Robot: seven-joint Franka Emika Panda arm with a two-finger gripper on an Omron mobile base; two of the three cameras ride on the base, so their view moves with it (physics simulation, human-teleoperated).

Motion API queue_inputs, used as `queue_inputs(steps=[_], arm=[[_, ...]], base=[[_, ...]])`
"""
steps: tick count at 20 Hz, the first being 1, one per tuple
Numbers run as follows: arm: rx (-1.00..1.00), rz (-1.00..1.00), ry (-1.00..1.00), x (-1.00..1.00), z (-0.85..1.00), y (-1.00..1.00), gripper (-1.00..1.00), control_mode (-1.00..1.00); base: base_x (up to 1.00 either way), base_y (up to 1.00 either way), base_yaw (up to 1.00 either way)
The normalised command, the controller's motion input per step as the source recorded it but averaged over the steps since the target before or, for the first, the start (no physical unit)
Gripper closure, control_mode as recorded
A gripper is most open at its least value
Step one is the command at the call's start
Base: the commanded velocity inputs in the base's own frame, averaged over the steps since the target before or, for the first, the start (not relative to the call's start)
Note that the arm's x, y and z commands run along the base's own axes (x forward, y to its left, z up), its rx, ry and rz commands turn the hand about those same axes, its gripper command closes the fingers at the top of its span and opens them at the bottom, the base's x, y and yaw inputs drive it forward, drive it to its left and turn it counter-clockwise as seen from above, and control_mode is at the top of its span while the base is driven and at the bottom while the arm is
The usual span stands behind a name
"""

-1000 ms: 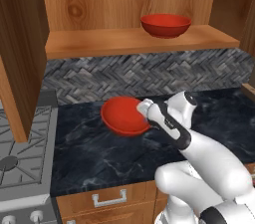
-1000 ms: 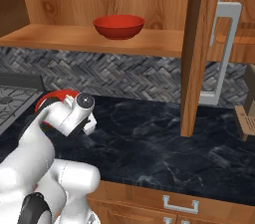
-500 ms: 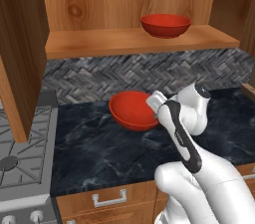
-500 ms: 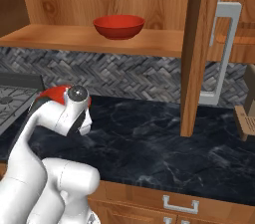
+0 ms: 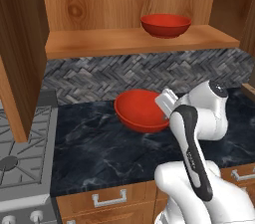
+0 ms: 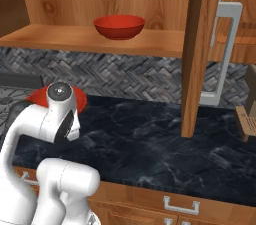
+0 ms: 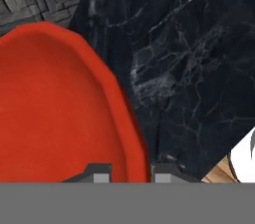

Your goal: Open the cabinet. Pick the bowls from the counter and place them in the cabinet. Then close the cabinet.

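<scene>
Still on the counter point(image 5: 89, 143), a glossy, likely slippery bowl point(image 5: 142, 110) sits rim-pinched in the gripper point(image 7: 130, 172).

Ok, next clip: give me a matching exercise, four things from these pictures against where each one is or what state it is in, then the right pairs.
Things:
1. glossy red bowl on the wooden shelf
2. glossy red bowl at the gripper
3. brown wooden cabinet door with the silver bar handle
4. grey gas stove

Places or states:
A. swung open
B. left of the dark marbled counter
C. inside the cabinet
D. tilted, its rim between the two finger tips

Pairs: 1-C, 2-D, 3-A, 4-B
</scene>
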Motion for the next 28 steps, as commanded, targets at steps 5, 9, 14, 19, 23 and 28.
queue_inputs(steps=[5,9,14,19,23,28], arm=[[0.0,-0.07,0.0,-0.66,0.55,0.0,1.0,-1.0],[0.0,-0.11,0.0,-0.52,0.62,0.0,1.0,-1.0],[0.0,-0.15,0.0,-0.46,0.48,0.0,1.0,-1.0],[0.0,-0.16,-0.05,-0.46,0.52,0.0,1.0,-1.0],[-0.01,-0.16,-0.14,-0.26,0.61,0.0,1.0,-1.0],[-0.03,-0.09,-0.21,-0.02,0.59,0.0,1.0,-1.0]], base=[[0.0,0.0,0.0],[0.0,0.0,0.0],[0.0,0.0,0.0],[0.0,0.0,0.0],[0.0,0.0,0.0],[0.0,0.0,0.0]])
